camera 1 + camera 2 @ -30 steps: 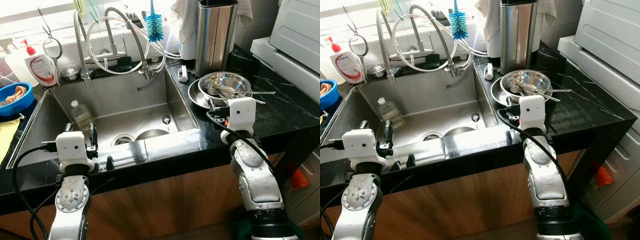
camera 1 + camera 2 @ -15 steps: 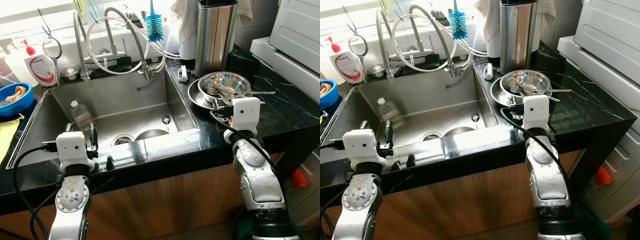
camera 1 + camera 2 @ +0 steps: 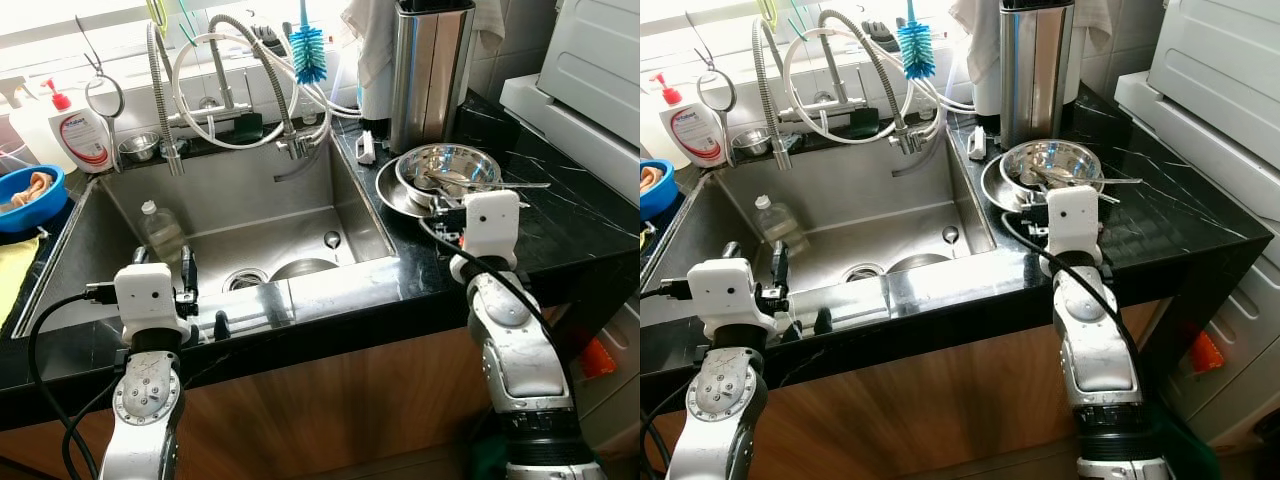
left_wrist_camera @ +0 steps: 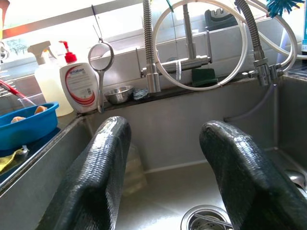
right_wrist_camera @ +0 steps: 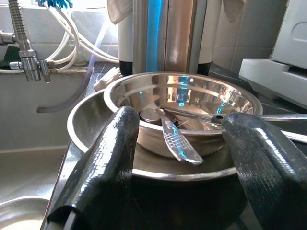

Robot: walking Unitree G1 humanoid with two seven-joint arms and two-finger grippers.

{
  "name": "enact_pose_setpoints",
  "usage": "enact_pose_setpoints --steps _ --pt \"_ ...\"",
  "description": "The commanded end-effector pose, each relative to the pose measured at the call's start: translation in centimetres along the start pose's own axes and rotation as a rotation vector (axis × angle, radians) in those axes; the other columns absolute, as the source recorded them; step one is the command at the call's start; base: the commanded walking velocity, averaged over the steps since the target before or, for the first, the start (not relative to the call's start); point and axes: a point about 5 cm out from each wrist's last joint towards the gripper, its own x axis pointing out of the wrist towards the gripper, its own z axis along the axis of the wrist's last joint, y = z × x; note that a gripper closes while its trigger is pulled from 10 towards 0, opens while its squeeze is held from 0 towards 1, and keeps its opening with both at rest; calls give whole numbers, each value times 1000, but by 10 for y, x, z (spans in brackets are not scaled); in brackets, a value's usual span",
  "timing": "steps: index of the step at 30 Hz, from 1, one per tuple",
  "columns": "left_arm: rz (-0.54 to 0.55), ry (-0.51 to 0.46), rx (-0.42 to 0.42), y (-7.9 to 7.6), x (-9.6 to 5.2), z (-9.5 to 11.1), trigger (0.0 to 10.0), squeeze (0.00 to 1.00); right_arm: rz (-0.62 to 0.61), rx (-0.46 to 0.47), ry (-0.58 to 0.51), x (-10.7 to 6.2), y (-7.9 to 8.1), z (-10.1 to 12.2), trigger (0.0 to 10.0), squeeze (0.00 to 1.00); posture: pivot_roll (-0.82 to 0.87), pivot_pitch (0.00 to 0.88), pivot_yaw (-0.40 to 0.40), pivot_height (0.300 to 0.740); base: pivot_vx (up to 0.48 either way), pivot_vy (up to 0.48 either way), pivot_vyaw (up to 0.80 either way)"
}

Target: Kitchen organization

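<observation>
The right gripper (image 5: 180, 158) is wide open, and the stacked bowls sit just in front of it on the black desk (image 3: 560, 225). There are two bowls: a small steel bowl (image 5: 182, 103) sitting inside a big steel bowl (image 5: 88, 120). A few spoons or forks (image 5: 180, 141) lie in the small bowl; I cannot count them for sure.

The left gripper (image 4: 165, 172) is wide open too, and holds nothing. It points into the sink (image 3: 250, 215). Ahead of it and lower down lie one plastic bottle (image 3: 160, 232) and one more steel bowl (image 3: 305, 268) by the drain.

I think the robot is getting ready to pick up the bowls. Next, the right gripper needs to go forward so one finger is inside the rim and one outside, then squeeze shut.
</observation>
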Motion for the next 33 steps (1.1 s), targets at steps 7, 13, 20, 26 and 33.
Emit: enact_pose_setpoints --steps 7,13,20,26,33 --pt "8 5 20 1 1 -1 10000 0 16 1 -2 1 5 1 0 0 -228 0 124 740 0 0 0" --pt "10 5 19 1 0 -1 10000 0 22 0 0 1 5 0 0 0 -226 0 122 740 0 0 0" --pt "10 5 19 1 0 -1 10000 0 24 3 1 1 6 0 0 0 -224 0 123 740 0 0 0" --pt "8 5 20 2 0 -1 10000 0 20 2 0 0 5 0 0 0 -226 0 124 740 0 0 0" --pt "11 6 19 2 0 -1 10000 0 21 5 -4 0 6 1 0 0 -226 0 125 740 0 0 0"
